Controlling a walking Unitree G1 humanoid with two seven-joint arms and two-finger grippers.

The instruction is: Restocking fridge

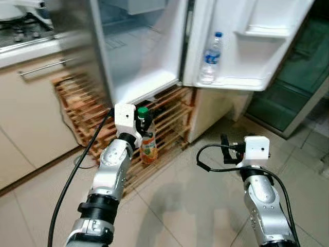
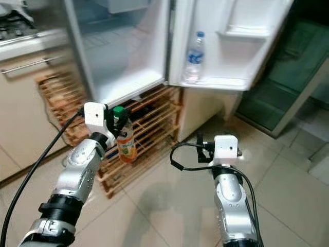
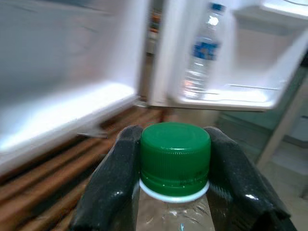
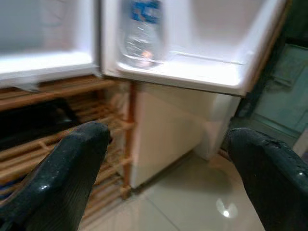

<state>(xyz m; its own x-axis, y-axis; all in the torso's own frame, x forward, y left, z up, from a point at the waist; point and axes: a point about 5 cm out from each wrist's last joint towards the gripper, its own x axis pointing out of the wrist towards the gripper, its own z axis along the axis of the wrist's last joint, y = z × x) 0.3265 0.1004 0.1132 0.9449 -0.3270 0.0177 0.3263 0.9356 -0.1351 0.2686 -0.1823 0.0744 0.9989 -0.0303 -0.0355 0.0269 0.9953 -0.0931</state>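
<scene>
the left gripper [image 1: 144,122] is pinching a green-capped juice bottle [image 1: 148,146] by its neck, carrying it upright in front of the wooden rack [image 1: 169,116] under the open fridge [image 1: 139,46]. further right, a water bottle [image 1: 210,59] is standing at the left end of the door shelf [image 1: 241,81]. the right gripper [image 1: 224,147] is hanging spread and empty. gripped only below the cap, the bottle could swing or slip, or be clipping the fridge's lower edge while rising.

You could read no text anywhere: the blue label on the water bottle [image 1: 210,56] and the orange label on the juice bottle [image 1: 148,146] were too blurred.
</scene>
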